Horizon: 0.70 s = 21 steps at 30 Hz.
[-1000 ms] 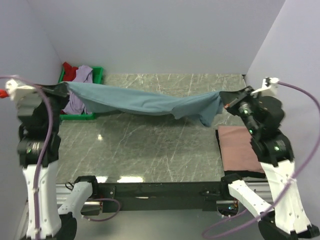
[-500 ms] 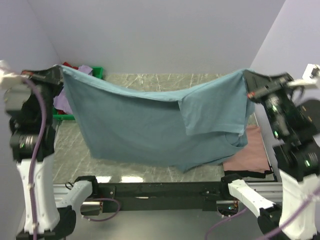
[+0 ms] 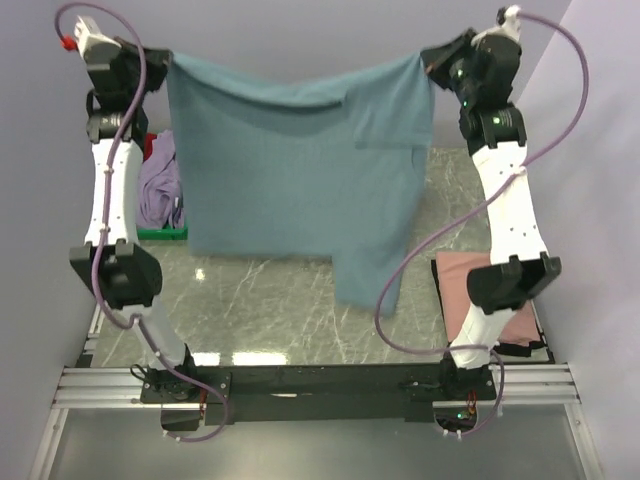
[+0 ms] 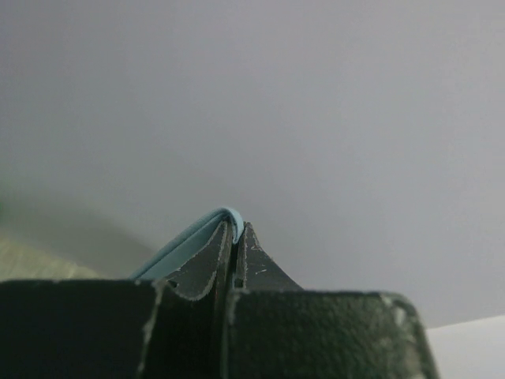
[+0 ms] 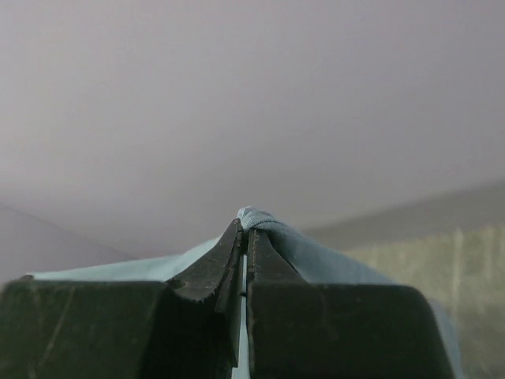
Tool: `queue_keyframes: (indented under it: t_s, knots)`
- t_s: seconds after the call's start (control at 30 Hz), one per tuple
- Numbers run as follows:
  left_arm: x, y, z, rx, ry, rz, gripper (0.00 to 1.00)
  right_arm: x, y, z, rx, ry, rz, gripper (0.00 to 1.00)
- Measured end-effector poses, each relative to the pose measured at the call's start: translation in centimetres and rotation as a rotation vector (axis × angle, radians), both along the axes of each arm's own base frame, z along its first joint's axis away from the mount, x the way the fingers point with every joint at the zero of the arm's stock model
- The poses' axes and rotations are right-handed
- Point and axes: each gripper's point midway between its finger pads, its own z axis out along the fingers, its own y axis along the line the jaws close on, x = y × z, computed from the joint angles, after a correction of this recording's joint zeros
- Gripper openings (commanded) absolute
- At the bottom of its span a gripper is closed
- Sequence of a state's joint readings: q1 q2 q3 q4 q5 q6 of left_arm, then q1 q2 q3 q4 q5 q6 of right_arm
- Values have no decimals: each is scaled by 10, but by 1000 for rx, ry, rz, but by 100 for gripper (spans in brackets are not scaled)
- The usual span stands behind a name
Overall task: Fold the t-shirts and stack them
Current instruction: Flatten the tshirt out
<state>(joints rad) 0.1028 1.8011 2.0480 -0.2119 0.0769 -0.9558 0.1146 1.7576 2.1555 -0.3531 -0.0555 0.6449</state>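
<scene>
The grey-blue t-shirt [image 3: 290,180] hangs spread like a curtain high above the table, held by its two upper corners. My left gripper [image 3: 163,62] is shut on its left corner, where a thin blue edge [image 4: 213,225] folds over the tips [image 4: 236,229]. My right gripper [image 3: 430,58] is shut on the right corner, and a bunched hem [image 5: 256,217] pokes out between the tips [image 5: 244,225]. One sleeve dangles lowest [image 3: 362,285]. A folded salmon pink t-shirt [image 3: 465,290] lies at the table's right. A lavender t-shirt [image 3: 160,190] lies in the green tray.
The green tray [image 3: 160,233] stands at the back left, partly behind the left arm. Both arms are stretched up tall, with looping purple cables [image 3: 410,260] beside them. Grey walls close in on the left, back and right.
Both arms have moved forward, spreading the grey-blue t-shirt from a sagging band over the table into a hanging sheet. The grips have stayed shut.
</scene>
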Motion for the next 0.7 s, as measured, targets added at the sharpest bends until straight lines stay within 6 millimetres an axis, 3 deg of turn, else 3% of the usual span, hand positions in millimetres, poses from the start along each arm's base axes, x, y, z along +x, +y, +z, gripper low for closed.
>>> queue_keyframes:
  t_s: [0.1, 0.17, 0.23, 0.3, 0.37, 0.43, 0.53, 0.57, 0.7]
  knots:
    - [11, 10, 37, -15, -97, -28, 1, 3, 0, 42, 23, -98, 3, 0]
    - [3, 18, 63, -23, -164, -41, 1, -15, -4, 76, 40, -184, 3, 0]
    - [-11, 27, 84, -18, -225, -45, 1, -38, -9, 96, 55, -241, 1, 0]
    - [-26, 35, 87, -16, -248, -40, 1, -64, -14, 98, 67, -259, -1, 0]
    - [-41, 37, 67, -25, -213, -41, 1, -87, -16, 84, 77, -255, 1, 0]
    - [-49, 34, 39, -34, -167, -52, 1, -102, -17, 54, 92, -216, 3, 0]
    - [-57, 26, -39, -72, -24, -70, 1, -104, -15, -17, 108, -101, 11, 0]
    - [-60, 23, -72, -89, 42, -76, 1, -102, -14, -48, 115, -41, 13, 0]
    - [-82, 16, -224, -169, 350, -71, 1, -96, -10, -213, 121, 304, 7, 0]
